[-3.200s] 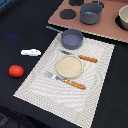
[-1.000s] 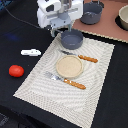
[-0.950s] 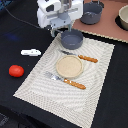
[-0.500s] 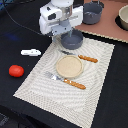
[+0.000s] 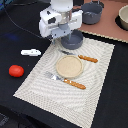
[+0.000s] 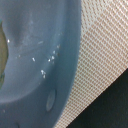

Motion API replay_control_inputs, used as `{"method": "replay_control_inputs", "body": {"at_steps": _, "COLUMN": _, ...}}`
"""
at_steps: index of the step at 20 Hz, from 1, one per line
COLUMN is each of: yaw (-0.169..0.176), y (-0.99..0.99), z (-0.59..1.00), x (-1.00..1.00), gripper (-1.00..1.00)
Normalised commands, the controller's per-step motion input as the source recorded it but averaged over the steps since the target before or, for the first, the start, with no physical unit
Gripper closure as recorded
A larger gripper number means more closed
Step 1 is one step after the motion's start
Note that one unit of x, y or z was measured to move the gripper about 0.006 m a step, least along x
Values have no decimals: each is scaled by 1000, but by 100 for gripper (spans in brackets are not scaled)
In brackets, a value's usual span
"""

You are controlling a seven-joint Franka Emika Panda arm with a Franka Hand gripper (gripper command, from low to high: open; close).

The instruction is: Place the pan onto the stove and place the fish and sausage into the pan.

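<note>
The blue-grey pan (image 5: 76, 42) sits at the far edge of the striped placemat (image 5: 95, 80), off the stove (image 5: 107, 27). My gripper (image 5: 65, 37) hangs right over the pan's left rim, and its white body hides part of the pan. The wrist view is filled by the pan's inside and rim (image 6: 40, 50) from very close, with the placemat (image 6: 105, 55) beside it. The white fish (image 5: 31, 52) lies on the dark table at the exterior view's left. The red sausage (image 5: 16, 71) lies nearer the camera.
A grey pot (image 5: 92, 12) and another bowl (image 5: 122, 17) stand on the stove. A tan round plate (image 5: 68, 66) lies mid-placemat between an orange-handled knife (image 5: 88, 58) and an orange-handled fork (image 5: 67, 81).
The arm came into view and has dropped steadily onto the pan over the last second. The pan, fish and sausage have not moved.
</note>
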Motion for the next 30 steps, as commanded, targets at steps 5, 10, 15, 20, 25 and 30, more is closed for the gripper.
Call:
{"method": "replay_control_inputs", "body": {"at_steps": 5, "yaw": -30, "y": 0, "z": -94, "x": 30, "gripper": 100}}
{"method": "replay_control_inputs", "body": {"at_steps": 10, "yaw": -30, "y": 0, "z": -98, "x": 30, "gripper": 100}}
{"method": "replay_control_inputs", "body": {"at_steps": 15, "yaw": -30, "y": 0, "z": 53, "x": 73, "gripper": 100}}
{"method": "replay_control_inputs", "body": {"at_steps": 20, "yaw": -47, "y": 0, "z": 229, "x": 114, "gripper": 100}}
{"method": "replay_control_inputs", "body": {"at_steps": 25, "yaw": -85, "y": -28, "z": 842, "x": 4, "gripper": 100}}
{"method": "replay_control_inputs", "body": {"at_steps": 30, "yaw": -81, "y": -18, "z": 1000, "x": -10, "gripper": 100}}
